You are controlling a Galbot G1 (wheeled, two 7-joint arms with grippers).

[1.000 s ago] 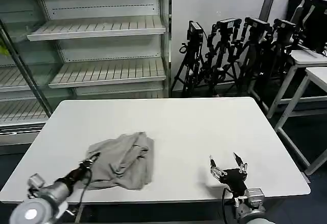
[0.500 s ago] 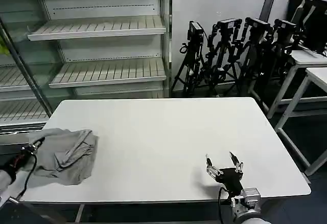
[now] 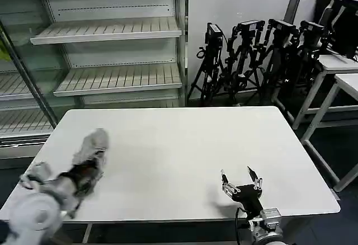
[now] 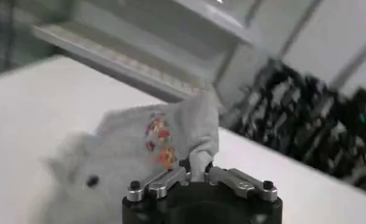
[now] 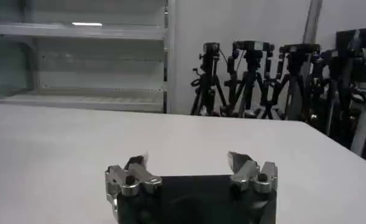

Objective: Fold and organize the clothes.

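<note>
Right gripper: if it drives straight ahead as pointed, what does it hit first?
Nothing on the table, as far as I can tell. The right gripper, open, faces bare tabletop; past the far edge stand tripods, though depth is unclear.

A white table [image 3: 184, 144] is seen in front. Behind it, a refrigerated display case with bare slatted shelves [image 3: 106, 29] is placed on the left, and black camera tripods [image 3: 251, 55] are clustered on the right.

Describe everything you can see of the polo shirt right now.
The polo shirt is light grey soft fabric, bunched rather than flat, with a small multicoloured print and one dark button showing. The left gripper pinches a fold of it between its fingers, holding it up over the white table's front left part.
</note>
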